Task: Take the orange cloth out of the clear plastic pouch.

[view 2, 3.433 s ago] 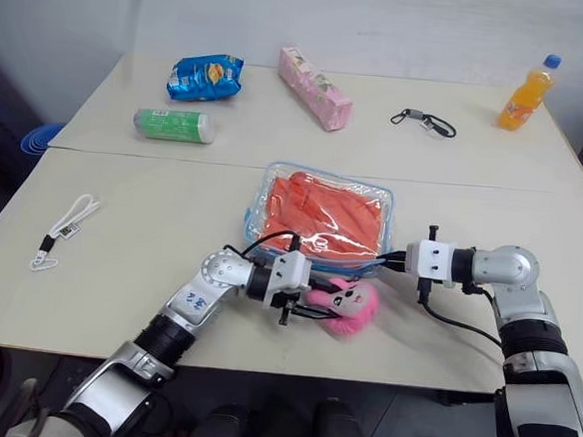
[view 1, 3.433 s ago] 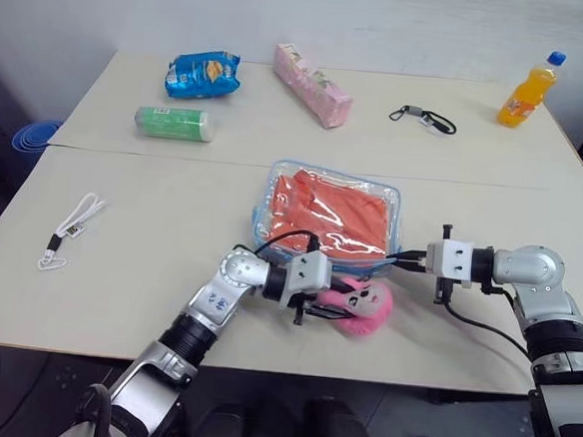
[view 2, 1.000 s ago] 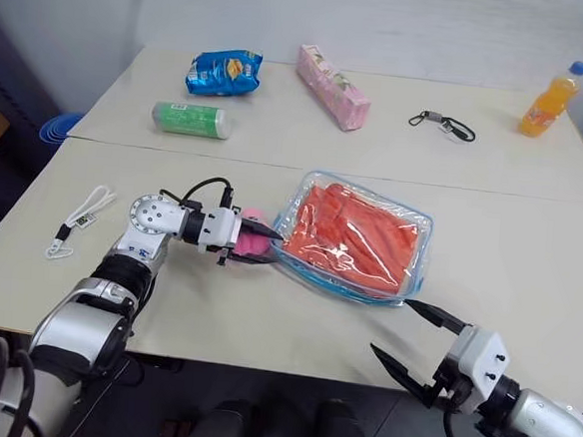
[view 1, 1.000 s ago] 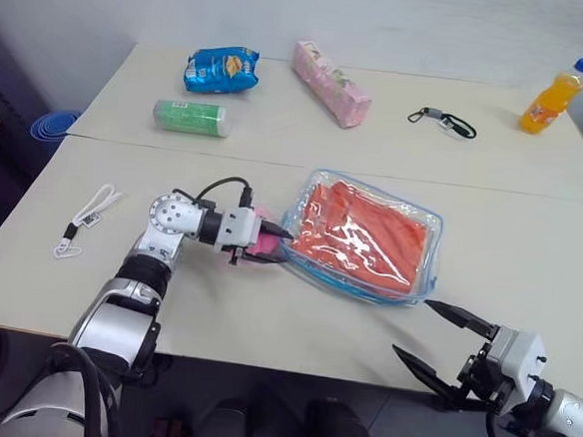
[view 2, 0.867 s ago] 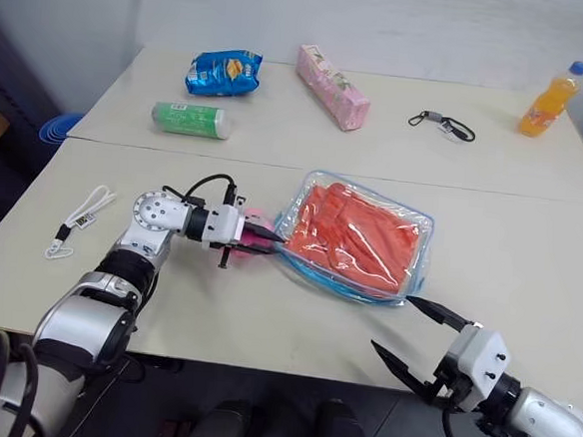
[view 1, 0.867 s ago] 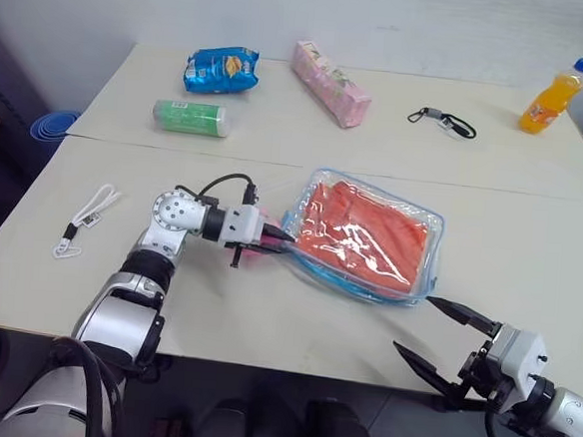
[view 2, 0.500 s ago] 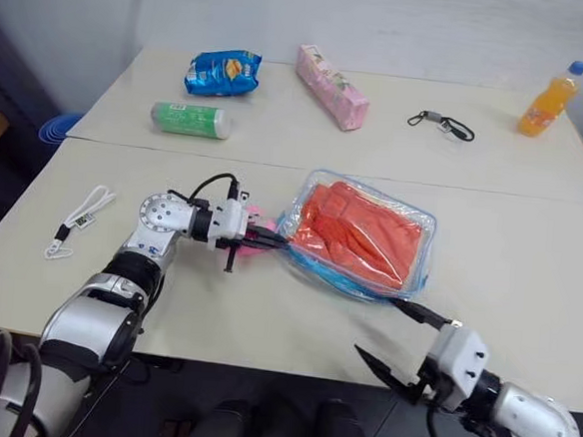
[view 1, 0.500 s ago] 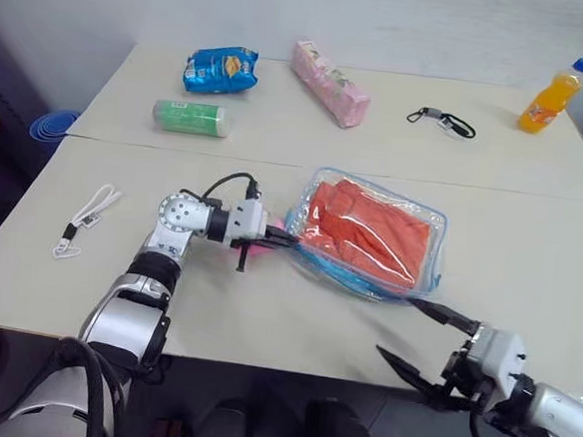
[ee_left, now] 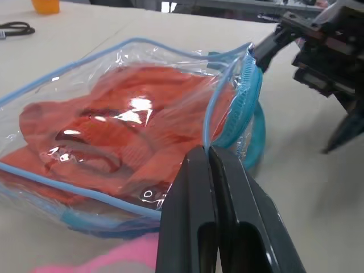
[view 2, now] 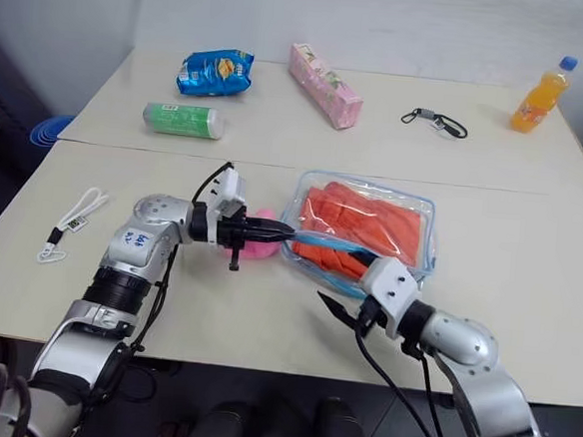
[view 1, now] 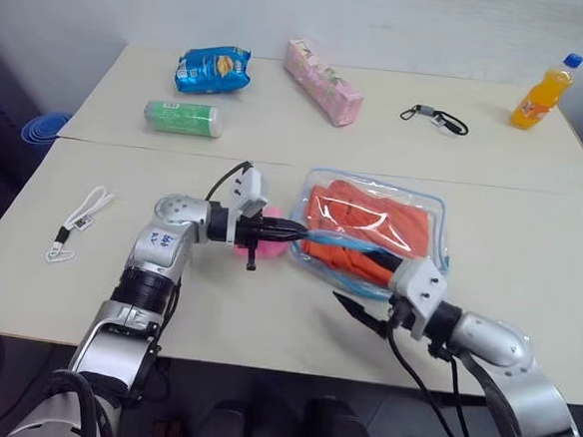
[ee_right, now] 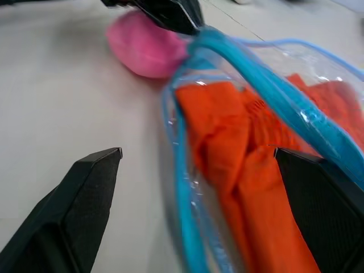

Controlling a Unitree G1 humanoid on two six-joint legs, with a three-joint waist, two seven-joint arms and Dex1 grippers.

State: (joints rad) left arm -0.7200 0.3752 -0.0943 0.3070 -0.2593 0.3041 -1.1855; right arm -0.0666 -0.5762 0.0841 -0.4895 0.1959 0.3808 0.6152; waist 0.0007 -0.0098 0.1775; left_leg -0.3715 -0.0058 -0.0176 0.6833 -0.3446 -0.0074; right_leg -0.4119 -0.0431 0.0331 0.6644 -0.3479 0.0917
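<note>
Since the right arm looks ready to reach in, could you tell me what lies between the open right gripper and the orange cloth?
Only the clear plastic pouch's wall and blue rim: the right wrist view shows the right gripper straddling the pouch edge, the orange cloth behind it.

Orange cloth [view 1: 371, 220] fills the clear, light-blue-edged pouch [view 1: 428, 200] beside a pink plush toy [view 1: 263, 245].

The work surface consists of two beige desks: a near desk [view 1: 56, 292] and a far desk [view 1: 279, 118], butted together along a straight seam. A plain light wall [view 1: 386, 15] stands directly behind the far desk. The floor [view 1: 6, 149] at the left is dark. A blue round container [view 1: 40, 129] sits there.
</note>
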